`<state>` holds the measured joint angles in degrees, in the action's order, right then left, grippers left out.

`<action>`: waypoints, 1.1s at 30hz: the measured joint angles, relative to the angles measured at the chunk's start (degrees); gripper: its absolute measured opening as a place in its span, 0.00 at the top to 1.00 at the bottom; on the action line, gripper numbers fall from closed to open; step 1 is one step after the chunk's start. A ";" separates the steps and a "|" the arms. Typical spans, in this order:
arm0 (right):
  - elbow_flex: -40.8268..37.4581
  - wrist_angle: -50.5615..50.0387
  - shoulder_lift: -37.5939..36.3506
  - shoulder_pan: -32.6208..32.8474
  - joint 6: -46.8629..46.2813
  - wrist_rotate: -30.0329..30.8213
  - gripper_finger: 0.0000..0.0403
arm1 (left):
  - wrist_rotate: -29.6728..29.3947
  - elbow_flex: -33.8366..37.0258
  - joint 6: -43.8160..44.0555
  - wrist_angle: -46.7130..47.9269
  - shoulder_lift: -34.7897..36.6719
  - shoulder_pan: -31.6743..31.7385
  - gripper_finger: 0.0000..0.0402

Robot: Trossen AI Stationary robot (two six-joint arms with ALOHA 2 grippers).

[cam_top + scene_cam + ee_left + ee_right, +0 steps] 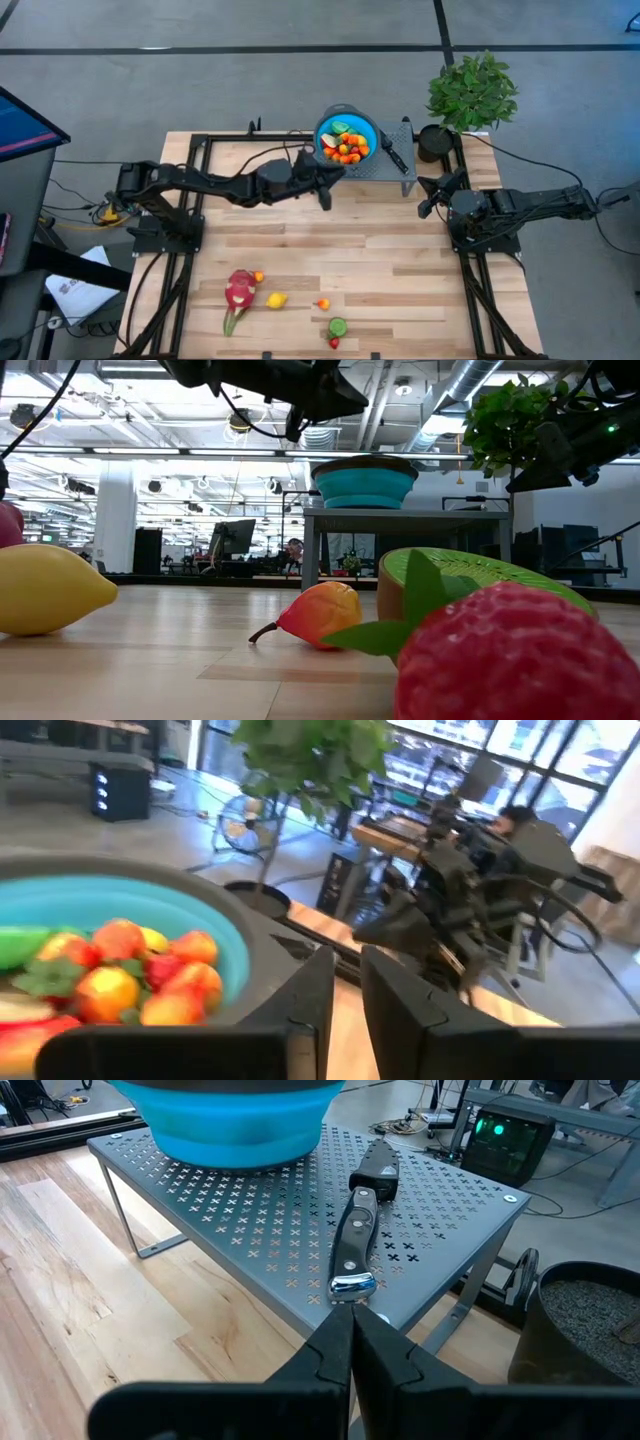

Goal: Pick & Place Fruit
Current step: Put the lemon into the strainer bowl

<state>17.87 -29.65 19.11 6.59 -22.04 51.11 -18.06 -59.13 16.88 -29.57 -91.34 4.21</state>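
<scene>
The left gripper [325,190], fingers nearly together with apparently nothing between them, hangs at the 7 o'clock edge of the blue plastic bowl [364,125] heaped with small toy fruits [346,146]. The right gripper [428,207], closed and empty, waits at 3 o'clock. The pink dragon fruit [239,291], yellow lemon [276,299] and green kiwi half [338,327] lie scattered near the 6 o'clock edge of the wooden table [400,270], with open boards between.

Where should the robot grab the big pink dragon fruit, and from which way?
Probably around the fat pink middle of the dragon fruit, coming straight down from above. It lies flat on the table, lengthwise toward the front edge, so fingers should close across its narrower width. A small orange fruit sits close beside it.
</scene>
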 joint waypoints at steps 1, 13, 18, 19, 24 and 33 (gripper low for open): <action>-0.02 0.00 -0.01 0.01 -0.01 -0.01 1.00 | 0.58 0.31 0.00 0.24 0.23 -0.37 0.88; 0.00 0.05 0.01 0.00 -0.01 -0.01 1.00 | 3.36 5.17 0.05 0.69 6.45 -6.52 0.88; -0.02 0.07 0.00 -0.02 -0.01 0.01 1.00 | 3.28 9.22 0.05 0.80 11.57 -9.74 0.88; -0.02 0.07 -0.02 -0.02 -0.01 0.01 1.00 | 3.21 10.09 0.06 0.75 12.60 -10.47 0.88; -0.02 0.07 0.01 -0.02 -0.01 0.01 1.00 | 3.19 14.57 0.07 0.75 17.47 -14.19 0.88; -0.01 0.07 -0.02 -0.02 -0.01 0.01 1.00 | 3.23 21.03 9.26 0.69 26.35 -19.81 0.88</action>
<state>17.85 -29.58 19.09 6.57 -22.04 51.11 -14.83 -38.10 26.14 -28.88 -64.99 -15.60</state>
